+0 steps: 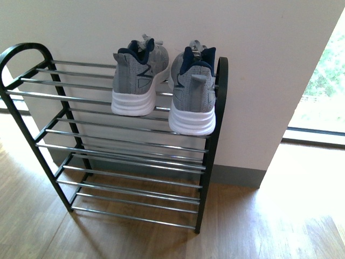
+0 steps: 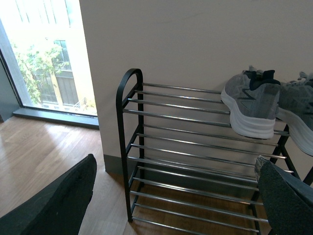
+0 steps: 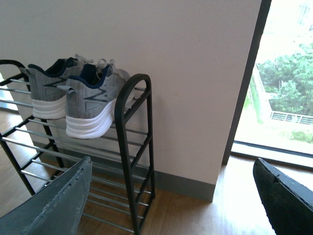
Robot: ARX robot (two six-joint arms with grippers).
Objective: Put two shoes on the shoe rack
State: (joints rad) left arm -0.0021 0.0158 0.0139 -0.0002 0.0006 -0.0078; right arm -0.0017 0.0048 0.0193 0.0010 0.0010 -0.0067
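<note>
Two grey knit shoes with white soles stand heels toward me on the top tier of the shoe rack (image 1: 32,141): one shoe (image 1: 138,78) near the middle, the other shoe (image 1: 194,91) at the right end. In the left wrist view the rack (image 2: 128,147) and a shoe (image 2: 252,103) lie ahead. My left gripper (image 2: 176,198) is open and empty, well back from the rack. The right wrist view shows both shoes (image 3: 90,100) beside the rack's end frame (image 3: 126,147). My right gripper (image 3: 171,200) is open and empty. Neither arm shows in the front view.
The rack stands against a white wall (image 1: 259,65) with a grey skirting board (image 1: 237,175), on a wooden floor (image 1: 269,226). Floor-length windows (image 1: 323,81) flank the wall on both sides. The lower tiers (image 1: 135,178) hold nothing.
</note>
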